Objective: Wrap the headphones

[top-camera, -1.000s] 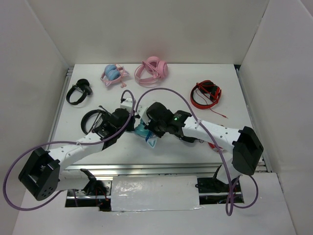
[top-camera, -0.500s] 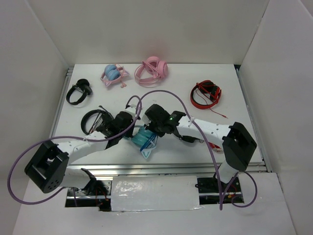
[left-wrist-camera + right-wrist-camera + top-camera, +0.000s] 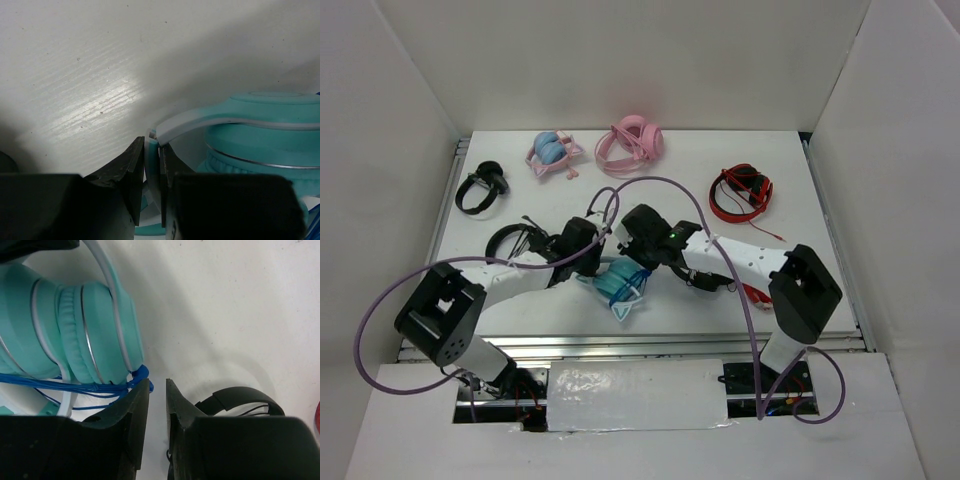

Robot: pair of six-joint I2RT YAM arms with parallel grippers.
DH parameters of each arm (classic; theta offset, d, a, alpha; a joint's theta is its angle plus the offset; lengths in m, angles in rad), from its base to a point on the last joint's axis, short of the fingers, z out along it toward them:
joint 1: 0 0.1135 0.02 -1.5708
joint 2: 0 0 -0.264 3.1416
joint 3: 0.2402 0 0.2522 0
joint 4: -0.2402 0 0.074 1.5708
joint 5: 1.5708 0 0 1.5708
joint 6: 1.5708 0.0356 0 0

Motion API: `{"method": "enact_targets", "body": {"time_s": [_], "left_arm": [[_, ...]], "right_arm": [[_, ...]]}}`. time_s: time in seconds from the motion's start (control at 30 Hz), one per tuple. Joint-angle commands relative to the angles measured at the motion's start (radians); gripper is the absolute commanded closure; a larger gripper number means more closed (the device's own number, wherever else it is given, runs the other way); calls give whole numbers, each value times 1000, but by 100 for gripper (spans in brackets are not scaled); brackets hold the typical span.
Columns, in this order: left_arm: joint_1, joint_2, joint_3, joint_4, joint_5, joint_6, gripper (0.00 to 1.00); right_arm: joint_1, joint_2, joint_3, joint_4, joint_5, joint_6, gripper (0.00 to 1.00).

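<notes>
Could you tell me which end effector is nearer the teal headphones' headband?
Left: left end effector clamps the headband; right end effector sits beside a cup, by the cable.

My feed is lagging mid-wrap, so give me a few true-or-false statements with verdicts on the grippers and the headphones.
1. The left gripper is shut on the headband of the teal headphones. True.
2. The right gripper pinches the blue cable. False: its fingers stand slightly apart with nothing between them; the cable lies bunched against an ear cup beside one fingertip.
3. The red headphones lie on the left side of the table. False: they lie on its right side.
4. The all-pink headphones sit near the far edge, apart from both grippers. True.
</notes>
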Motion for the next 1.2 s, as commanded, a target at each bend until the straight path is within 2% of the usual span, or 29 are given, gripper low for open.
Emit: {"method": "enact_targets", "body": {"time_s": [0.0,0.03,0.07,0.17,0.2,0.33,0.4,0.43,0.5,0.53,0.57,0.6,0.8,0.97,1.17], "left_arm": [[13,35,58,-20,16,-6,97],[18,36,63,-28,18,-9,93],[18,40,66,-28,16,-14,91],[21,29,77,-35,21,-15,75],[21,15,77,-37,24,-15,66],[22,-17,74,-45,16,-21,42],[21,-34,74,-58,-8,-29,38],[22,-39,74,-63,-16,-34,38],[22,-57,67,-63,-33,-37,33],[22,-63,66,-62,-36,-41,31],[24,-75,64,-62,-36,-40,23],[22,-82,66,-68,-42,-41,1],[30,-154,89,-108,-137,-61,1],[65,-219,116,-132,-223,-87,1],[194,-316,178,-256,-356,-270,1]], "right_arm": [[-11,-36,2,95,5,21,72],[-16,-65,-10,118,29,34,67],[-19,-81,-17,131,38,43,66],[-35,-151,-44,207,83,84,61],[-42,-168,-52,237,94,95,58],[-62,-245,-63,256,107,147,43],[-66,-266,-64,257,114,161,34],[-68,-286,-75,265,112,163,21],[-74,-305,-101,296,138,169,0],[-77,-317,-102,296,147,172,0],[-80,-320,-104,293,156,190,0],[-88,-326,-104,291,172,199,0],[-117,-440,-151,336,216,330,0],[-235,-565,-257,431,192,501,0],[-394,-703,-354,365,129,678,0]]}}
